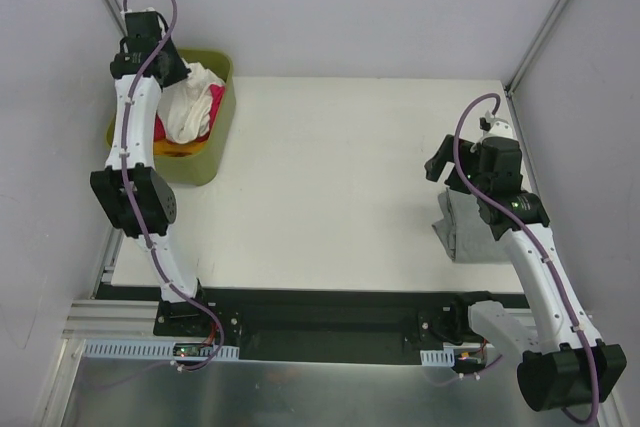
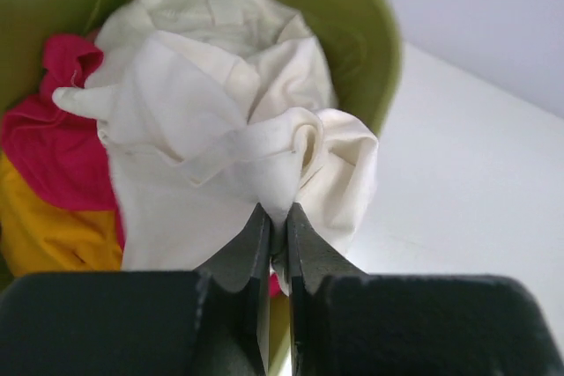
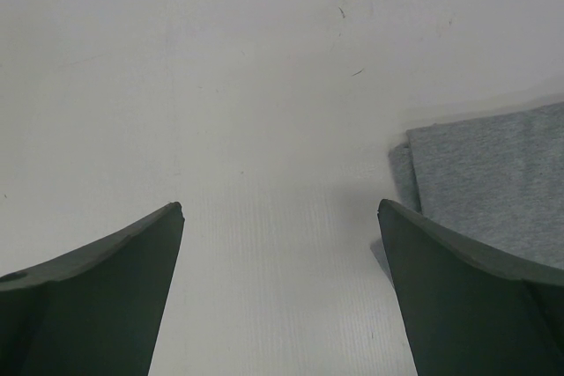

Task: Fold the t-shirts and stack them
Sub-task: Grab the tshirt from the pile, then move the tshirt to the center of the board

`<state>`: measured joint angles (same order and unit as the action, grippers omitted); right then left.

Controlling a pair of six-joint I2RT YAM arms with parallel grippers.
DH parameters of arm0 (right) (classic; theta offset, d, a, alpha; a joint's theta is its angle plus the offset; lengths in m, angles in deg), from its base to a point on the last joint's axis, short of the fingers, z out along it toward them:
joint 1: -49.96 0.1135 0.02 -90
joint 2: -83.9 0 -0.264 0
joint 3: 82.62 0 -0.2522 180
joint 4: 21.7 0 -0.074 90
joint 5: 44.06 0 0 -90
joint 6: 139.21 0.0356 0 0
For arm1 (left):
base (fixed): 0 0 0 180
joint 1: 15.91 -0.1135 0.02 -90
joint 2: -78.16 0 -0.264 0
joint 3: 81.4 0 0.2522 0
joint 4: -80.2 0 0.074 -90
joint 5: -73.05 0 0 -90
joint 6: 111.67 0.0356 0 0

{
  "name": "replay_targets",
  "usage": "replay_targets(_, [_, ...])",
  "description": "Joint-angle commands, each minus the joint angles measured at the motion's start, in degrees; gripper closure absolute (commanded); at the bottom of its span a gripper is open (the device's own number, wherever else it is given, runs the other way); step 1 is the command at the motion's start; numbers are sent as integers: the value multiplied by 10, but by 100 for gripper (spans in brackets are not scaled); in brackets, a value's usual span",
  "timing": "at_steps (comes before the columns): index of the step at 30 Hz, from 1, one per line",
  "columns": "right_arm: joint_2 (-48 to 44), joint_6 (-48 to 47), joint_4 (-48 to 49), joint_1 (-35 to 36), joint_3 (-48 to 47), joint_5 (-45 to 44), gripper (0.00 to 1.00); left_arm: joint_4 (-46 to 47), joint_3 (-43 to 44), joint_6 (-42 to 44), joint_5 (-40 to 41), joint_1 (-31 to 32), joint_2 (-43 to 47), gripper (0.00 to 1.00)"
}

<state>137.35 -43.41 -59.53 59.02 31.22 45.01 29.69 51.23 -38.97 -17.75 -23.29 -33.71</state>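
A crumpled cream-white t-shirt (image 2: pixel 211 121) lies on top of the pile in the olive-green tub (image 2: pixel 352 24). My left gripper (image 2: pixel 278 213) is shut on a pinched fold at its near edge. Under it lie a bright pink t-shirt (image 2: pixel 53 138) and a yellow t-shirt (image 2: pixel 53 235). From above, the left gripper (image 1: pixel 182 72) reaches into the tub (image 1: pixel 215 162) over the cream-white t-shirt (image 1: pixel 195 107). A folded grey t-shirt (image 1: pixel 465 232) lies flat at the table's right side. My right gripper (image 3: pixel 280 209) hangs open over bare table, with the grey t-shirt (image 3: pixel 493 173) just right of its fingers.
The tub stands at the table's far left corner, close to the left wall. Grey walls and metal posts close in the back and both sides. The right arm (image 1: pixel 520 217) reaches over the grey t-shirt.
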Motion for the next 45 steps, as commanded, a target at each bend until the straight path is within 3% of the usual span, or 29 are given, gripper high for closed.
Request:
replay_targets(1, [-20, -3, 10, 3, -6, 4, 3, 19, 45, 17, 27, 16, 132, 100])
replay_targets(8, [-30, -4, 17, 3, 2, 4, 3, 72, 74, 23, -36, 35, 248, 100])
replay_targets(14, [-34, -5, 21, 3, 5, 1, 3, 126, 74, 83, -59, 140, 322, 100])
replay_targets(23, [-64, -11, 24, 3, 25, -14, 3, 176, 114, 38, -290, 223, 312, 100])
replay_targets(25, [-72, -12, 24, 4, 27, -18, 3, 190, 116, 38, -303, 246, 305, 100])
replay_targets(35, [-109, -18, 11, 4, 46, -34, 3, 227, 181, 76, -283, 401, 206, 100])
replay_targets(40, [-136, -28, -6, 3, 56, -57, 3, 242, 196, 125, -228, 484, 176, 100])
replay_targets(45, [-161, -29, -9, 3, 71, -65, 3, 292, 207, 139, -167, 510, 142, 100])
